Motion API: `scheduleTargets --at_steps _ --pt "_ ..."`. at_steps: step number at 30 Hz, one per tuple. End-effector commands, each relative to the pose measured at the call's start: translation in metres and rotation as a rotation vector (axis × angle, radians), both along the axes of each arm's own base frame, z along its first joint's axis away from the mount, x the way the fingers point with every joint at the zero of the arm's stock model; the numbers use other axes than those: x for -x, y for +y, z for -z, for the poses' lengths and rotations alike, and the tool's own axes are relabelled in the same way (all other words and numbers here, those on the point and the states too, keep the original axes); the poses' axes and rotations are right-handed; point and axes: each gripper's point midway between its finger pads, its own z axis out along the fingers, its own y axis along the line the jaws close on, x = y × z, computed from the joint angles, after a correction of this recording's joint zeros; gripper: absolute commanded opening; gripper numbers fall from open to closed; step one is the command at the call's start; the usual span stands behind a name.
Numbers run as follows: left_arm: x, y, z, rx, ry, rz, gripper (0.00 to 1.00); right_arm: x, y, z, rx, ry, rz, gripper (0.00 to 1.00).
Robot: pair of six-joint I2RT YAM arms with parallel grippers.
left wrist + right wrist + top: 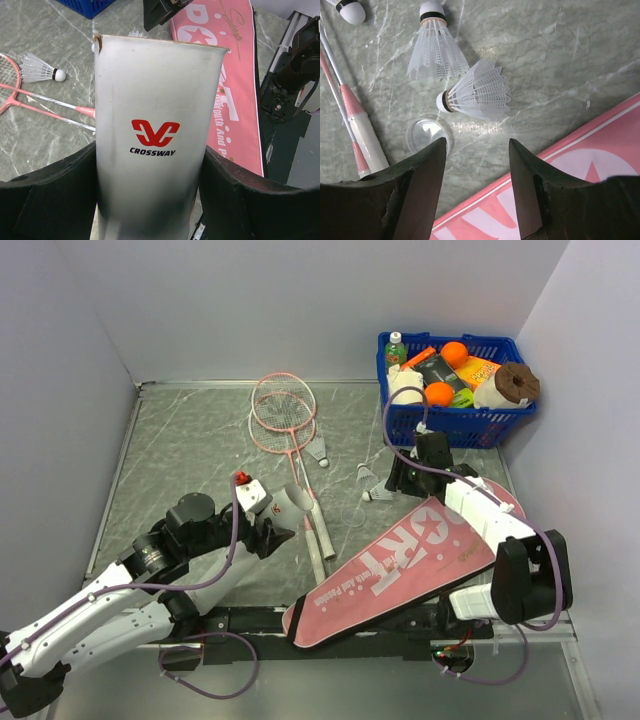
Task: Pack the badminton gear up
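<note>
Left pincer [150,172] clamps the Crossway tube [155,100]; right pincer [476,150], wide, should pinch the shuttlecock [479,92] nearest the pink bag [600,165].

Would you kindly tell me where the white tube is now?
Top view, left of centre: the tube is gripped in the left hand, beside the racket handles.

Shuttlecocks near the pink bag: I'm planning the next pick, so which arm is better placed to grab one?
Right. The right gripper is open, just short of the two shuttlecocks. The left gripper is shut on the white tube, so it is occupied and farther off.
</note>
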Motion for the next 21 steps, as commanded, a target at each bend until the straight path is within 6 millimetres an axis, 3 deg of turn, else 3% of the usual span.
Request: scheduleTargets --at_steps 1,17,20,21 --pt "0.004 -0.002 -0.010 0.039 0.029 0.005 0.01 -0.019 0.004 0.001 -0.070 -0.054 -0.058 0.61" --pt "0.007 -0.003 -0.013 0.049 0.022 0.021 0.01 -0.042 0.032 0.032 -0.239 -0.023 -0.221 0.58" --pt "0.008 -0.003 -0.012 0.046 0.024 0.022 0.01 -0.041 0.033 0.038 -0.245 -0.005 -0.219 0.54" --pt "0.008 -0.003 -0.013 0.049 0.022 0.024 0.01 -0.041 0.033 0.038 -0.246 -0.004 -0.220 0.45"
